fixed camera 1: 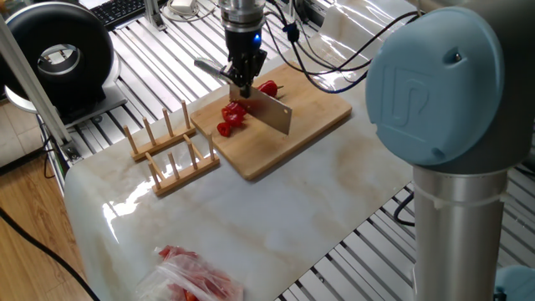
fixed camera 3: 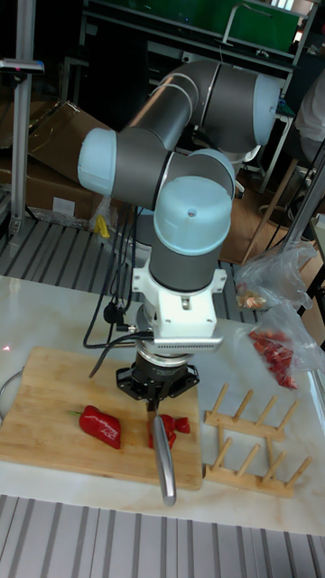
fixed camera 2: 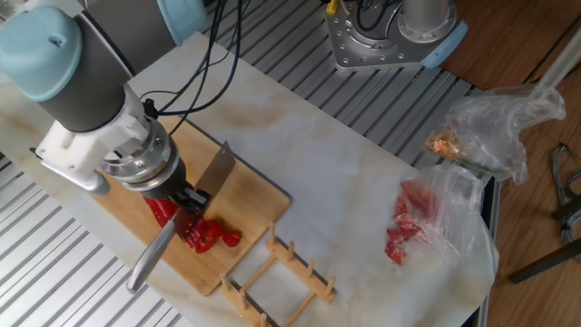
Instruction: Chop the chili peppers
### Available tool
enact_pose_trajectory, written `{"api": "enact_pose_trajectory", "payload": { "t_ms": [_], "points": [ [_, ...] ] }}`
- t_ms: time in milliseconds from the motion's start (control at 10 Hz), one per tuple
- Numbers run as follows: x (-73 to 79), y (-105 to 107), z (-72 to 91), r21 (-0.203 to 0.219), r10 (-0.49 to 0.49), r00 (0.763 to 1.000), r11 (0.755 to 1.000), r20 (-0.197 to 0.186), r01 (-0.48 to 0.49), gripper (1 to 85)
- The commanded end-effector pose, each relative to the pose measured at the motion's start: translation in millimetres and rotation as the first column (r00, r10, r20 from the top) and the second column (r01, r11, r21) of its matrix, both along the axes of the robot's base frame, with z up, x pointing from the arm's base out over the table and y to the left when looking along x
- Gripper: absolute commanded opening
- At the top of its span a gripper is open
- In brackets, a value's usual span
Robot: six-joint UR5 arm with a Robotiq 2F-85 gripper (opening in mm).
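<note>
A bamboo cutting board (fixed camera 1: 322, 110) (fixed camera 2: 257, 196) (fixed camera 3: 36, 397) lies on the marble table. On it are the chili peppers: a larger glossy red piece with a dark stem (fixed camera 1: 267, 88) (fixed camera 3: 99, 425) (fixed camera 2: 163, 212) and a few small red chunks (fixed camera 1: 231, 118) (fixed camera 2: 211, 236) (fixed camera 3: 177, 424). My gripper (fixed camera 1: 242, 80) (fixed camera 2: 187, 196) (fixed camera 3: 158, 404) points straight down over the board, shut on a knife. The knife's steel blade (fixed camera 1: 272, 114) (fixed camera 2: 216, 171) hangs just above the chunks, and its handle (fixed camera 1: 210, 68) (fixed camera 3: 162, 458) sticks out the other side. The fingertips are in view below the wrist.
A wooden slotted rack (fixed camera 1: 167, 147) (fixed camera 2: 281, 278) (fixed camera 3: 249, 442) stands beside the board. A clear plastic bag showing red (fixed camera 1: 197, 278) (fixed camera 2: 414, 223) (fixed camera 3: 276, 349) lies farther off, with a second bag (fixed camera 2: 491, 127) near it. A black round device (fixed camera 1: 58, 54) stands at the table's corner.
</note>
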State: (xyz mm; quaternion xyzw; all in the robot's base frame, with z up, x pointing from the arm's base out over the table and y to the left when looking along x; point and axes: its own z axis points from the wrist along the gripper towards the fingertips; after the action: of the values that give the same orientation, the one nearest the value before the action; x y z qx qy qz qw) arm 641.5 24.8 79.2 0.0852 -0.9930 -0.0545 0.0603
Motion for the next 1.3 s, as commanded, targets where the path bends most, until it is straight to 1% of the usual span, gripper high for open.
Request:
{"api": "enact_pose_trajectory", "payload": {
  "t_ms": [0,100,300,400,500,600,800,1000,1100,1200],
  "points": [
    [13.2,-2,8.2,-0.039,-0.039,0.998,0.998,0.051,0.041,1.3],
    [14.3,-9,18.0,-0.06,-0.045,0.997,0.997,0.056,0.049,1.3],
    [12.8,-14,38.4,-0.055,-0.07,0.997,0.996,0.042,0.072,1.3],
    [13.1,-16,44.7,-0.059,-0.079,0.996,0.995,0.051,0.082,1.3],
    [16.9,-21,50.5,-0.065,-0.079,0.994,0.994,0.07,0.084,1.3],
    [20.7,-28,53.5,-0.087,-0.071,0.994,0.993,0.083,0.079,1.3],
    [27.8,-39,54.5,-0.121,-0.057,0.992,0.99,0.109,0.07,1.3],
    [35.7,-47,56.6,-0.128,-0.046,0.989,0.99,0.141,0.064,1.3],
    [37.2,-52,55.3,-0.147,-0.023,0.989,0.988,0.146,0.045,1.3],
    [39.6,-55,49.9,-0.153,-0.016,0.989,0.988,0.145,0.038,1.3]
  ]
}}
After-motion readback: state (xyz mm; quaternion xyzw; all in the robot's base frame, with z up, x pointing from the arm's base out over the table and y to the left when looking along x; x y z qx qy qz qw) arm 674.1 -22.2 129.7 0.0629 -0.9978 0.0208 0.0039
